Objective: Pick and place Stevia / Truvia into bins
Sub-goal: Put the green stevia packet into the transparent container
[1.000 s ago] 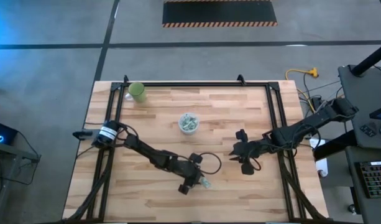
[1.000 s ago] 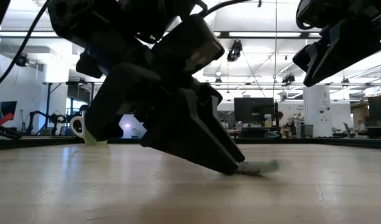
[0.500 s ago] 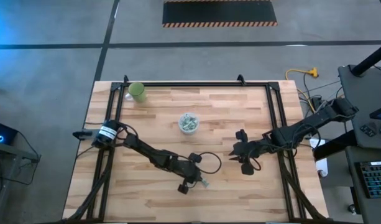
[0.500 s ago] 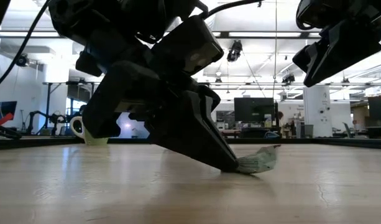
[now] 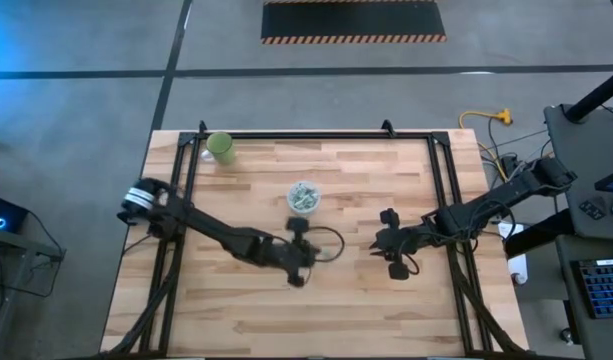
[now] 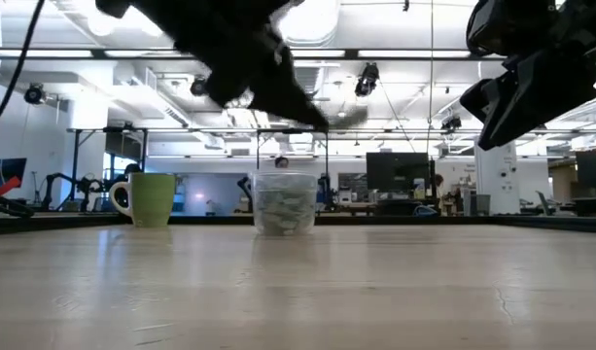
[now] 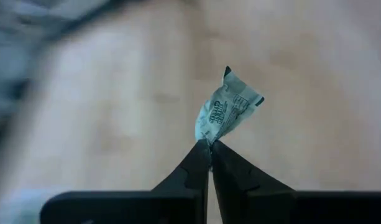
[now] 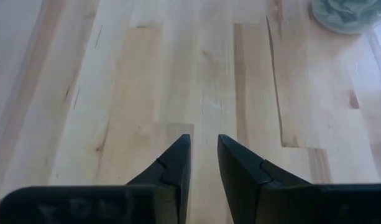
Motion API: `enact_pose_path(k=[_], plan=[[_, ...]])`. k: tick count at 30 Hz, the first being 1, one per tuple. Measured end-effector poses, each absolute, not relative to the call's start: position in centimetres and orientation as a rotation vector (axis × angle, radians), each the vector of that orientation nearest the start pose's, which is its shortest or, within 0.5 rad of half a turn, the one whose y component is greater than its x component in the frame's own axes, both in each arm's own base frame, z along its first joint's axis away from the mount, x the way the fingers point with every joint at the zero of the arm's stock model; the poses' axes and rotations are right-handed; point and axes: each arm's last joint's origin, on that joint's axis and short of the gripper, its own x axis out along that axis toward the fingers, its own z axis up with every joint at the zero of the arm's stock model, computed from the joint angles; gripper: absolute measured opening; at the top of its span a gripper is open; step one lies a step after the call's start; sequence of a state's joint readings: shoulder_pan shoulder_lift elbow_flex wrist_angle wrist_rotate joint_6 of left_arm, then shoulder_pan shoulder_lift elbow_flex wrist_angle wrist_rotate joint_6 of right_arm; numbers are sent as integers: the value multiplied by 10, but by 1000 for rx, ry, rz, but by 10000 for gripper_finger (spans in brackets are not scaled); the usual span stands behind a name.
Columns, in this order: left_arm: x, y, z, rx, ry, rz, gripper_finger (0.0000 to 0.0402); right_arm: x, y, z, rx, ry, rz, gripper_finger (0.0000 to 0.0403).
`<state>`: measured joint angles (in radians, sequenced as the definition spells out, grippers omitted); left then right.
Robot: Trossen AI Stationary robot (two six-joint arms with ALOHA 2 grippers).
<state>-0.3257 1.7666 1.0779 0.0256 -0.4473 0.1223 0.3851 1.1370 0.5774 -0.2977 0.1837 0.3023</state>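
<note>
One pale green and white Stevia packet (image 7: 229,111) hangs in the air with my left gripper (image 7: 210,144) shut on it. In the high view my left gripper (image 5: 297,226) is just on the near side of the clear cup (image 5: 304,197), which holds several packets and stands on the table's middle. The low view shows the same gripper (image 6: 317,119) raised above that cup (image 6: 283,201). My right gripper (image 5: 378,246) hovers open right of the middle, with nothing between its fingers (image 8: 178,155). My left gripper pinches the packet's lower corner (image 7: 207,138) between its two fingertips. The packet stands out beyond the fingertips, crumpled and bent, lifted clear of the table.
An opaque light-green mug (image 5: 221,147) stands at the far left corner, also seen in the low view (image 6: 152,199). A black frame (image 5: 306,134) runs along the table's far, left and right sides. Bare wood lies between the cup and the near edge.
My left gripper has taken hold of a packet that lay flat near the table's near edge. The packet's free end tipped up first. Then the gripper rose and went toward the far edge, up to the clear cup, carrying the packet clear of the table.
</note>
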Motion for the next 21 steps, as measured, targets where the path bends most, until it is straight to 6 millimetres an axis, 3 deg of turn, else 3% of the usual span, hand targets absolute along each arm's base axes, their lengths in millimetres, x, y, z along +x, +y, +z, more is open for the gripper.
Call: enact_pose_path(k=[5,8,15,21], plan=[[343,-82,233,479,574,428,0,198,75,191,29,828,77,73],[339,-62,240,488,602,531,0,200,77,192,36,792,87,73],[343,-17,234,449,677,606,0,203,78,196,48,744,96,73],[340,11,223,315,771,590,0,203,78,196,26,743,105,73]])
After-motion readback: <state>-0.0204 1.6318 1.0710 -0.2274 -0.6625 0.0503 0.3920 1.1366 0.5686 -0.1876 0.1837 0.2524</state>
